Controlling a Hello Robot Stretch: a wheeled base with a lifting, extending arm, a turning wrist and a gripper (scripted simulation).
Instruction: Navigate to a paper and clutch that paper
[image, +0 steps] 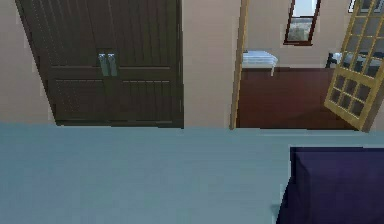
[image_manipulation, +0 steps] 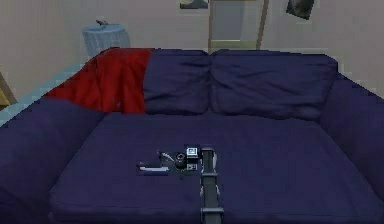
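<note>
A: Where does the arm (image_manipulation: 209, 190) reach?
B: It rises over the seat of the navy sofa (image_manipulation: 120, 140), with the gripper (image_manipulation: 152, 165) just left of its white squares (image_manipulation: 190, 155).
A: Are the fingers (image_manipulation: 150, 167) grasping anything?
B: That cannot be told, nor where the paper lies.
A: What else is there?
B: A red blanket (image_manipulation: 110, 80) drapes the sofa's left corner. In the forward view, dark double doors (image: 108, 60) stand beside an open doorway (image: 285, 85).
</note>
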